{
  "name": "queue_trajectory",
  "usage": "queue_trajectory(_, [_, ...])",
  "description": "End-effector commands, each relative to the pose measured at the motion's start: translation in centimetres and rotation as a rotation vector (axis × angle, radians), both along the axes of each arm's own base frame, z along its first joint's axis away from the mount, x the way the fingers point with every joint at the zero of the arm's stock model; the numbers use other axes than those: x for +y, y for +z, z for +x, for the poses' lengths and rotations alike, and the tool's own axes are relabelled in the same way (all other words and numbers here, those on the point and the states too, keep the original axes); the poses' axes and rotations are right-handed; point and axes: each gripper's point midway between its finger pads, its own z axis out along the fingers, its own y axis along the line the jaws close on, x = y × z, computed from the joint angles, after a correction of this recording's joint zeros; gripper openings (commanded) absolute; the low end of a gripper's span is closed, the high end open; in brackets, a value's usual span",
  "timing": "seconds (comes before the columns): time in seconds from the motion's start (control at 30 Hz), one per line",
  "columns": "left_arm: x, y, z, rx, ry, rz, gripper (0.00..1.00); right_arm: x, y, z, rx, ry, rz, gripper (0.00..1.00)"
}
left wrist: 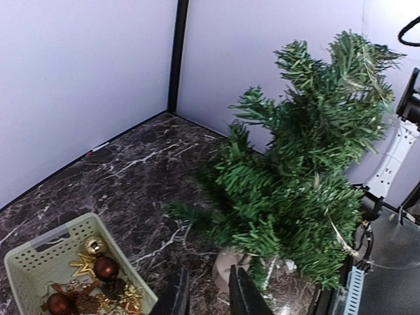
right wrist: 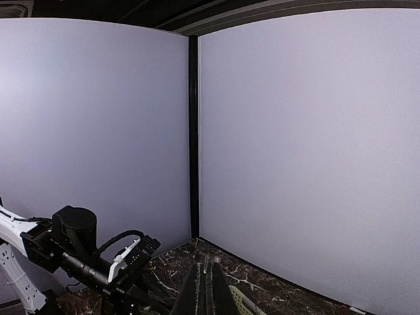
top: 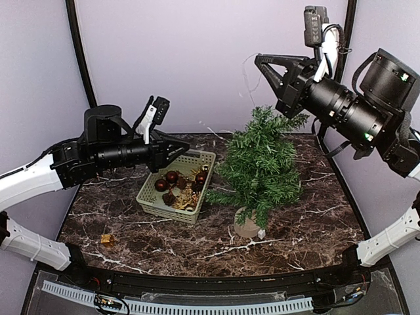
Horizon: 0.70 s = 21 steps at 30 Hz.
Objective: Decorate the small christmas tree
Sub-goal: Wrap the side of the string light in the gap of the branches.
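The small christmas tree (top: 262, 164) stands upright at the table's middle right on its tan round base (top: 247, 226); it fills the right of the left wrist view (left wrist: 308, 170). A thin pale strand (left wrist: 341, 236) runs through its branches. My left gripper (top: 189, 152) hovers over the back edge of the pale green basket (top: 197, 156); its jaws (left wrist: 209, 295) are slightly apart and empty. My right gripper (top: 258, 59) is raised high above the treetop, shut (right wrist: 209, 289) on a thin pale strand (top: 245, 77) that hangs from it toward the tree.
The basket (left wrist: 39, 262) holds dark red balls (top: 172, 177), gold stars and pine cones. A small gold ornament (top: 107, 239) lies loose on the dark marble table at the near left. A white tag (top: 261, 233) lies beside the tree base. Pale walls enclose the back and sides.
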Motion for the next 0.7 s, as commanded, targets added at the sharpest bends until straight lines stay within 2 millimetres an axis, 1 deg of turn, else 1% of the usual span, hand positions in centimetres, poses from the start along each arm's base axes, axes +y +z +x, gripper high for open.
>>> queue_trajectory(0.0, [2.9,-0.8,2.1,-0.081,0.176,0.076,0.22,-1.7,1.4,0.4,0.001,-0.06,0.071,0.0])
queue_trajectory(0.1, [3.9,-1.2,2.6,-0.094,0.225,0.086,0.22,-1.9,1.5,0.5,0.002,-0.068,0.073,0.0])
queue_trajectory(0.13, [4.2,-1.0,2.6,-0.095,0.231,0.077,0.23,-1.8,1.7,0.3,0.0,-0.054,0.078,0.0])
queue_trajectory(0.17, [4.2,-0.9,2.3,-0.088,0.221,0.065,0.27,-1.7,1.8,0.1,-0.006,-0.036,0.078,0.0])
queue_trajectory(0.2, [4.5,-0.3,1.9,-0.096,0.211,0.043,0.31,-1.6,1.8,-0.2,-0.011,-0.017,0.079,0.0])
queue_trajectory(0.23, [4.3,0.1,1.4,-0.095,0.182,0.022,0.39,-1.4,1.9,-0.6,-0.017,0.006,0.078,0.0])
queue_trajectory(0.27, [4.6,1.1,0.9,-0.106,0.175,-0.006,0.42,-1.4,1.9,-0.8,-0.022,0.022,0.079,0.0])
queue_trajectory(0.3, [4.8,1.8,0.6,-0.105,0.171,-0.03,0.51,-1.4,2.0,-1.0,-0.025,0.038,0.083,0.0])
queue_trajectory(0.33, [5.3,2.8,0.3,-0.113,0.173,-0.056,0.55,-1.5,2.1,-1.2,-0.027,0.048,0.086,0.0])
queue_trajectory(0.37, [5.6,3.7,0.0,-0.109,0.176,-0.078,0.63,-1.5,2.2,-1.3,-0.029,0.059,0.089,0.0])
queue_trajectory(0.4, [6.1,4.7,-0.3,-0.116,0.179,-0.104,0.66,-1.5,2.3,-1.6,-0.033,0.077,0.091,0.0])
queue_trajectory(0.47, [6.6,7.2,-1.2,-0.128,0.163,-0.166,0.79,-1.0,2.3,-2.3,-0.045,0.125,0.088,0.0])
queue_trajectory(0.5, [6.4,8.8,-2.0,-0.141,0.121,-0.207,0.81,-0.7,2.3,-2.7,-0.054,0.152,0.085,0.0])
queue_trajectory(0.53, [6.2,9.8,-2.5,-0.15,0.093,-0.226,0.84,-0.3,2.3,-3.1,-0.06,0.177,0.078,0.0])
queue_trajectory(0.57, [5.8,11.5,-3.5,-0.165,0.03,-0.257,0.86,0.0,2.3,-3.3,-0.065,0.195,0.074,0.0])
queue_trajectory(0.6, [5.3,12.8,-3.8,-0.175,-0.002,-0.272,0.88,0.3,2.4,-3.4,-0.066,0.202,0.073,0.0])
queue_trajectory(0.63, [4.5,13.3,-4.6,-0.173,-0.071,-0.276,0.89,0.5,2.5,-3.5,-0.069,0.207,0.074,0.0])
queue_trajectory(0.67, [3.5,14.0,-4.5,-0.171,-0.106,-0.276,0.9,0.5,2.8,-3.5,-0.073,0.211,0.079,0.0])
